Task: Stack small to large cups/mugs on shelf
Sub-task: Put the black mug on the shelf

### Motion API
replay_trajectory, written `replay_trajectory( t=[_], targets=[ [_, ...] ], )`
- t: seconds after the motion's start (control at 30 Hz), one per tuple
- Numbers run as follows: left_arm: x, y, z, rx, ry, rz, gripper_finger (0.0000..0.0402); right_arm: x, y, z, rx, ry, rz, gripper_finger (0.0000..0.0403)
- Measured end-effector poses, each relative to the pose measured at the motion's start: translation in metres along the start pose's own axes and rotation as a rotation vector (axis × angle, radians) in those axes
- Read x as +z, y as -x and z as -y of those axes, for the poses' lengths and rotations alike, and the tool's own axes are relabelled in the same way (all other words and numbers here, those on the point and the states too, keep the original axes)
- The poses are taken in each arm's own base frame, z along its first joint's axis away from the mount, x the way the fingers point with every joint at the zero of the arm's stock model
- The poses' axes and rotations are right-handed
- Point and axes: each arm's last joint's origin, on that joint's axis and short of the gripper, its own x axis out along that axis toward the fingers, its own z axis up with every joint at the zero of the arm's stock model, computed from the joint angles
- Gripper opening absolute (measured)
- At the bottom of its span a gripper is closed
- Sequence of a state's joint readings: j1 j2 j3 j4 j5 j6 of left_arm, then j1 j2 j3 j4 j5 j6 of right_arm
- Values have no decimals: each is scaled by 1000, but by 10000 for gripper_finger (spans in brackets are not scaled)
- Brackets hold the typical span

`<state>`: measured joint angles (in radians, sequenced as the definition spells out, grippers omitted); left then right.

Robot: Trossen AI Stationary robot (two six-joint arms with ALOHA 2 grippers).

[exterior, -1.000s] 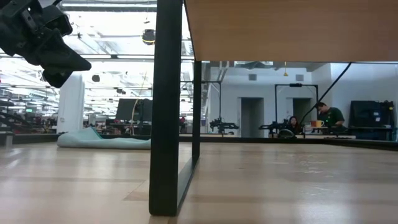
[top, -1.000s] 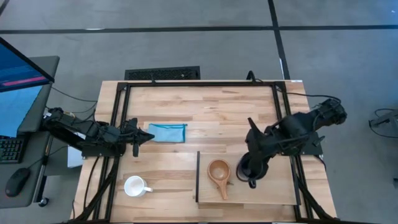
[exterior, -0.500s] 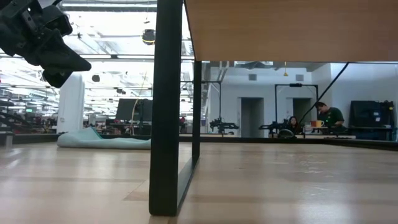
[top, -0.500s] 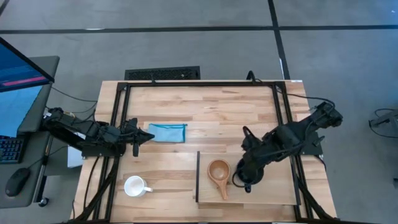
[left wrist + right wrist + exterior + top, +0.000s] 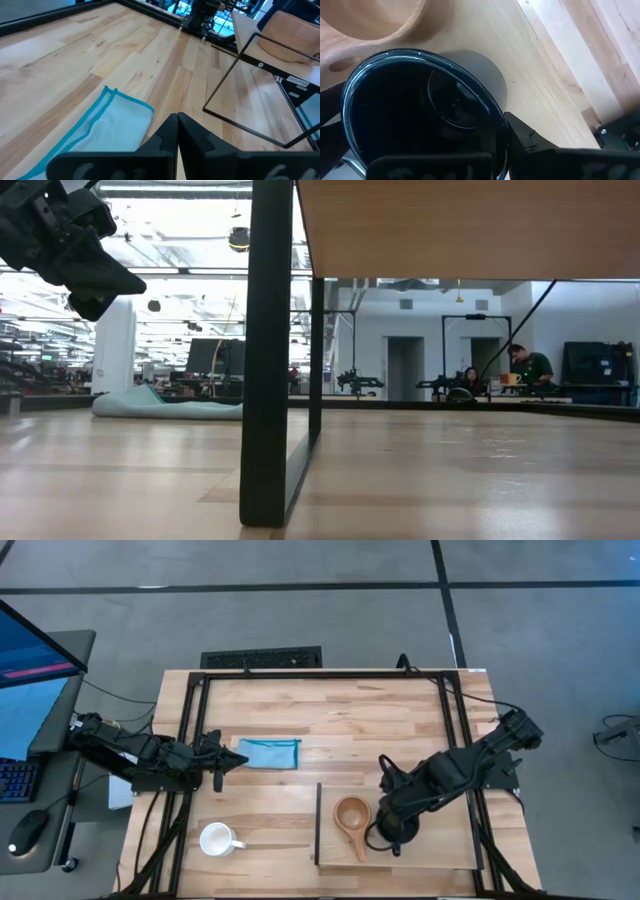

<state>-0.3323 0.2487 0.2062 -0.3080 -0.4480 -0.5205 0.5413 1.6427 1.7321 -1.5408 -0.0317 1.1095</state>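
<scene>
A glossy black mug (image 5: 392, 831) hangs over the shelf (image 5: 445, 852), a pale board, with my right gripper (image 5: 397, 823) shut on it. Just beside it, toward the table's left, a tan wooden cup (image 5: 352, 816) rests on its base on the shelf, handle toward the near edge. A white mug (image 5: 217, 839) stands on the planked tabletop near the front left. My left gripper (image 5: 177, 121) is shut on nothing, hovering at the left beside a blue cloth (image 5: 270, 753). My right gripper holds the black mug by its rim (image 5: 499, 123), coming from above with the fingers pointing down. One finger (image 5: 527, 140) shows outside the wall; the other is lost in the dark inside. The mug stays upright, mouth up, its outer wall showing beside the rim.
The shelf stands on thin dark legs (image 5: 268, 360) above the tabletop, its underside (image 5: 450, 225) high in the low view. A dark frame rims the table. The blue cloth lies flat at mid left. Bare shelf surface shows to the right of the black mug.
My right gripper has carried the black mug down and toward the table's near left, closer to the tan wooden cup. The mug stays upright in the hold.
</scene>
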Motion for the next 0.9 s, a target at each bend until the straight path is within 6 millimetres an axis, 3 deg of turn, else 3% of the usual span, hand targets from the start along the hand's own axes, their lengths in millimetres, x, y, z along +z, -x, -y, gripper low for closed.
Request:
replay_trajectory(
  t=[0.9],
  targets=[
    [0,0,1,-22,-1,-14,0,-2,0,-2,12,-16,-17,29]
  ],
)
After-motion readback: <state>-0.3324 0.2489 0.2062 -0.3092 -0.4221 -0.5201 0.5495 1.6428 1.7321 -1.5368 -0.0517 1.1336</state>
